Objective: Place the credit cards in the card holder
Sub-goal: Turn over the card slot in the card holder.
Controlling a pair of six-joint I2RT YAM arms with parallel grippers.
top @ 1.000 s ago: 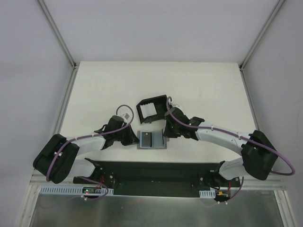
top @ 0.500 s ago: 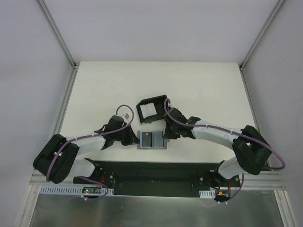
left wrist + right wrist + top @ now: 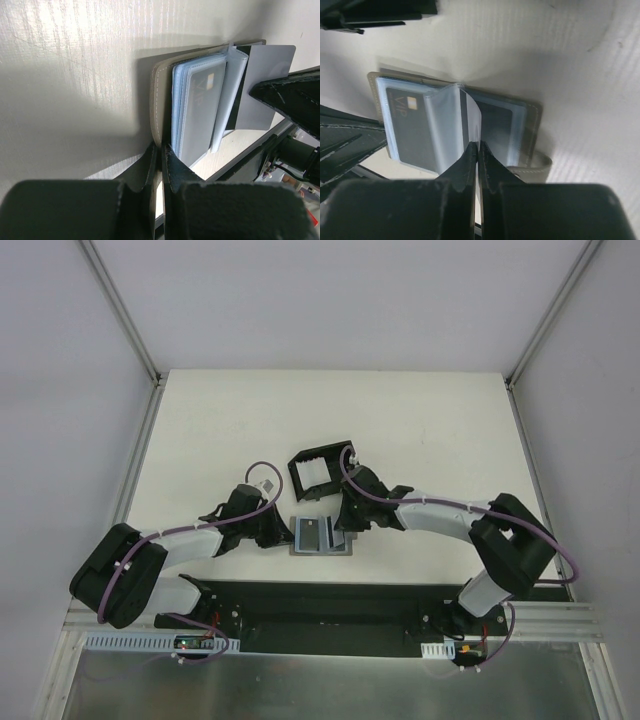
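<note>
The open grey wallet (image 3: 322,537) lies near the table's front edge. A dark credit card marked VIP (image 3: 410,125) sits in its left clear sleeve and another dark card (image 3: 496,122) in the right one. My left gripper (image 3: 162,149) is shut on the wallet's left cover (image 3: 157,100). Over the wallet's middle, my right gripper (image 3: 478,146) is shut on a pale leaf (image 3: 265,85) and holds it upright; I cannot tell whether the leaf is a sleeve or a card. The black open box (image 3: 320,472) stands just behind the wallet, apart from both grippers.
The wallet's closing strap (image 3: 540,167) sticks out at its right side. The table's front edge (image 3: 320,580) runs just below the wallet, with the dark base rail (image 3: 320,605) beyond it. White walls and metal frame posts (image 3: 135,340) stand around the table.
My right gripper has moved left across the wallet, bringing the pale leaf down, and the right arm has swung in behind it. The left gripper has stayed put.
</note>
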